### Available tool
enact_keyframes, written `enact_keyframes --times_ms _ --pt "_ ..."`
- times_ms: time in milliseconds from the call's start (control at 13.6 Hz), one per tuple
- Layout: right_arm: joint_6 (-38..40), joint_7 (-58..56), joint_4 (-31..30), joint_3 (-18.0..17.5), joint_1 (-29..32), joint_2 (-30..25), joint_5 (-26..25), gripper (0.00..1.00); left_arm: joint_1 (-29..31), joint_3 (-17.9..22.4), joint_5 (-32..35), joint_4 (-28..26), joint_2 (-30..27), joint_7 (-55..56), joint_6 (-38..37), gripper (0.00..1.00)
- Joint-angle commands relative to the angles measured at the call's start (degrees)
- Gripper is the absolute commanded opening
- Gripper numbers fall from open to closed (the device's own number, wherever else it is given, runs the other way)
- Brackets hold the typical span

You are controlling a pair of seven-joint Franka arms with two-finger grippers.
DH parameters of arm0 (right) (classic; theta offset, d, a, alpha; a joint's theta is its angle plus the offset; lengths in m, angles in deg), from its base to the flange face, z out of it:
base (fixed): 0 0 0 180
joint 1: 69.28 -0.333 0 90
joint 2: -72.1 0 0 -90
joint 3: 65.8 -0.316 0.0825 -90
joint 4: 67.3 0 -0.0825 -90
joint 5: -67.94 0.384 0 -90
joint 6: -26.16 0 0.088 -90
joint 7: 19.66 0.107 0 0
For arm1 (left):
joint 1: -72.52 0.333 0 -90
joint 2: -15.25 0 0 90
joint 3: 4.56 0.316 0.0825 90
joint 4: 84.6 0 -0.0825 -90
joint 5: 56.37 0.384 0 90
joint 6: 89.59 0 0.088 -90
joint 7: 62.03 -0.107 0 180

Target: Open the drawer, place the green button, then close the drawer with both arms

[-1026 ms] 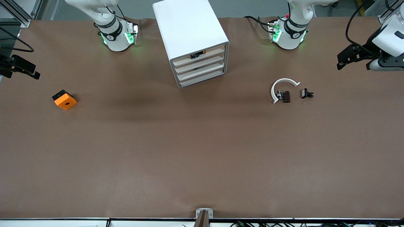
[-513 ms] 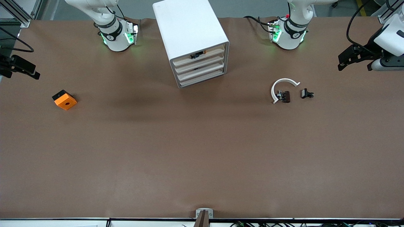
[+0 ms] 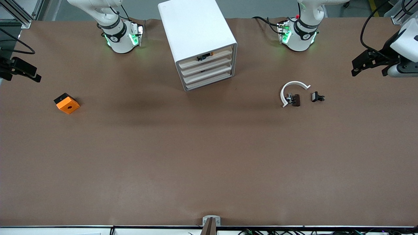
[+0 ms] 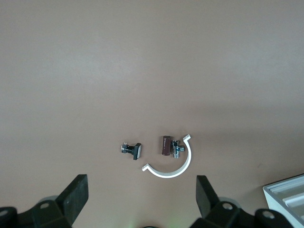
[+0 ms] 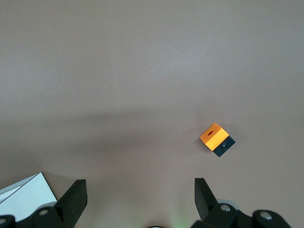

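Note:
The white drawer cabinet [image 3: 196,29] stands between the two arm bases, and its stacked drawers [image 3: 209,70] are all pushed in. A small dark item [image 3: 203,58] shows in the gap at the top drawer. The button is out of view. My left gripper [image 3: 367,65] hangs open over the left arm's end of the table. In the left wrist view the left gripper [image 4: 142,194] holds nothing. My right gripper [image 3: 21,73] hangs open and empty over the right arm's end of the table. In its own view the right gripper [image 5: 140,194] is equally empty.
An orange cube with a hole [image 3: 67,103] [image 5: 213,135] lies toward the right arm's end. A white curved piece [image 3: 292,85] [image 4: 175,168] and two small black clips [image 3: 295,99] [image 3: 317,97] lie toward the left arm's end. A cabinet corner [image 4: 289,194] shows in the left wrist view.
The left gripper has drifted a little toward the left arm's end of the table, staying open. The right arm and the things on the table have not moved.

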Motion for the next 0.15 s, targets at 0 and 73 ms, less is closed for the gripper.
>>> enact_keyframes --times_ms 0,73 --pt "0.2 -0.8 0.6 -0.8 0.8 0.1 -1.1 1.00 0.8 -0.2 -0.5 1.2 0.4 0.0 -0.5 1.00" --pt "0.2 -0.8 0.6 -0.8 0.8 0.1 -1.1 1.00 0.8 -0.2 -0.5 1.2 0.4 0.0 -0.5 1.00"
